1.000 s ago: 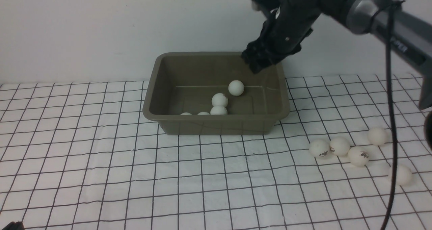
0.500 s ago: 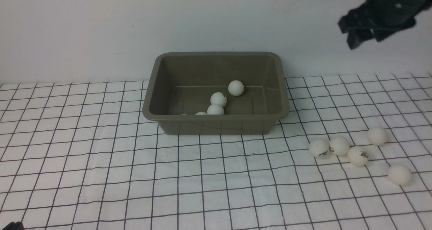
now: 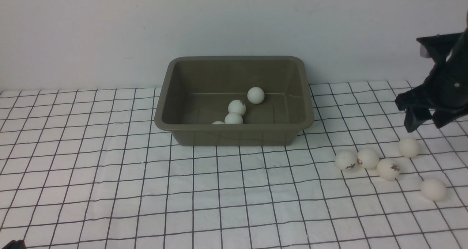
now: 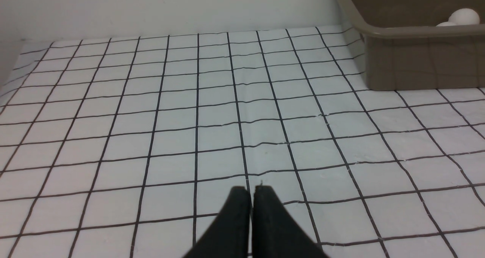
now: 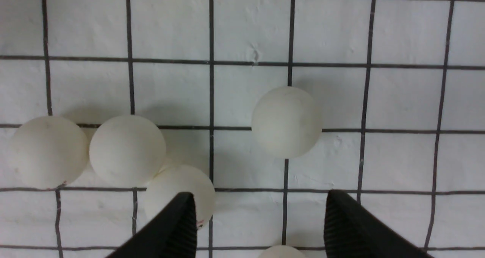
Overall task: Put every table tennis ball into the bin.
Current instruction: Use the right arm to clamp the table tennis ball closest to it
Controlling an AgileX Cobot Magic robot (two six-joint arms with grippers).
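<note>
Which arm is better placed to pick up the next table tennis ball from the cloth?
Right. The right gripper hangs open above the loose table tennis balls on the cloth's right side. The left gripper is shut, left of the bin, away from them.

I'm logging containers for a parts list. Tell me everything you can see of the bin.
The bin is a rectangular olive-brown tub, plastic by its look, with rounded corners, a flared rim and sloping walls. It stands upright and open on the gridded cloth, at its far edge. Four balls show inside: one apart toward the back, three clustered by the front wall, which largely hides the nearest. Nothing else touches it.
</note>
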